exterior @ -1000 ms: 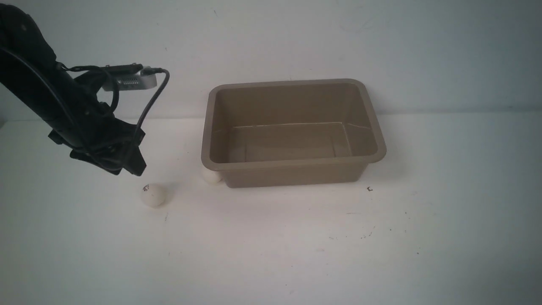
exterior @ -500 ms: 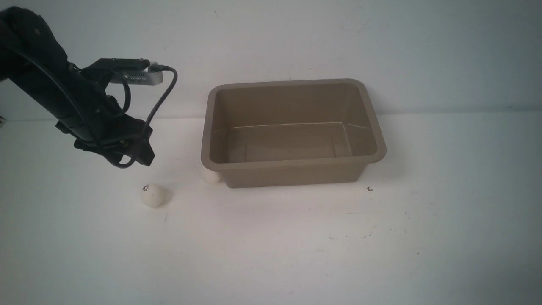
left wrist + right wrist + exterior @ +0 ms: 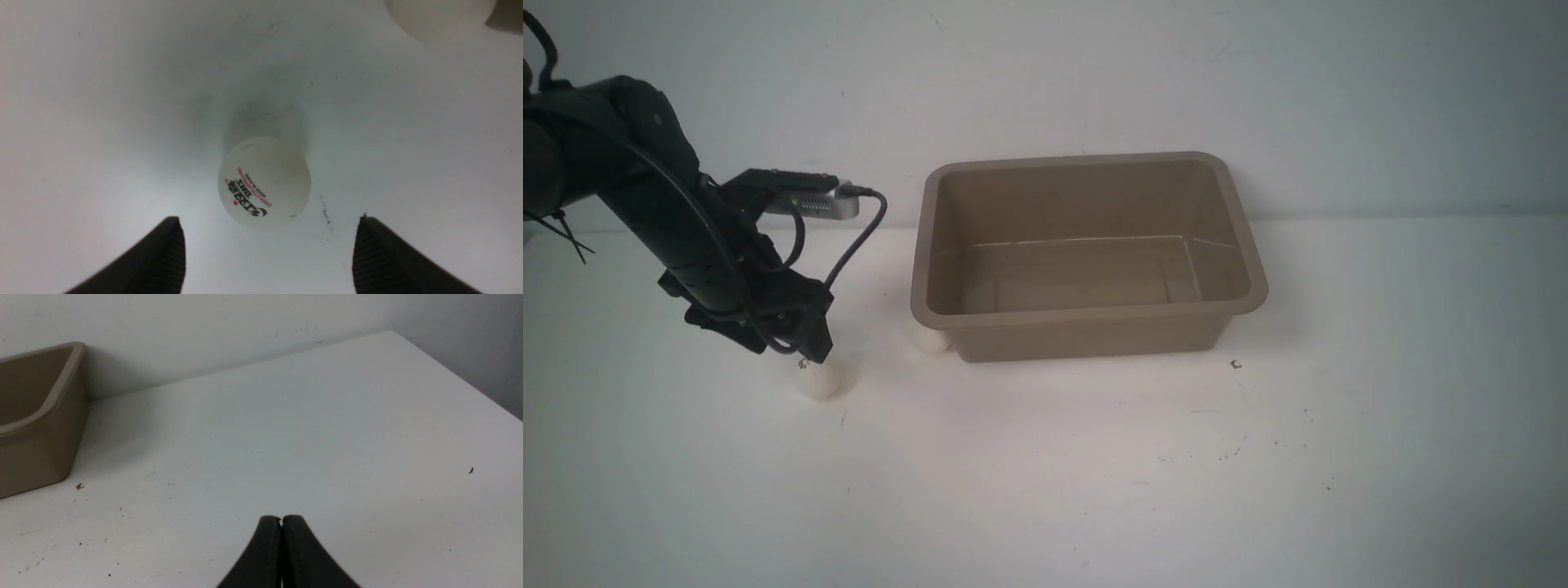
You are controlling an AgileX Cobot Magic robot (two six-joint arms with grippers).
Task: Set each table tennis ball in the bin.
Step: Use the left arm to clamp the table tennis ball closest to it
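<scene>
Hanging pinched shut and empty over the worktop's right side is the right gripper [image 3: 281, 518]. The left gripper [image 3: 810, 349] hovers just above the printed table tennis ball [image 3: 821, 382] toward the left edge, jaws spread wide, gripping nothing. The plain ball [image 3: 929, 340] touches the near-left corner of the taupe bin [image 3: 1086, 320], which sits by the far edge.

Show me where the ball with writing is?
Front view: the printed ball sits on the table left of the bin, just under the left gripper.

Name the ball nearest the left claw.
The small white matte ball with printed lettering, right at the left claw; the plain white ball sits beside the taupe plastic bin.
</scene>
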